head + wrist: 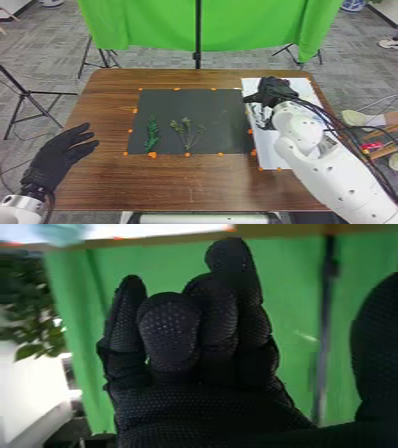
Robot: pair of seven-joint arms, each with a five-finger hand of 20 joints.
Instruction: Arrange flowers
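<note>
You can read no text, label, brand, number or sign in either the head view or the right wrist view.
</note>
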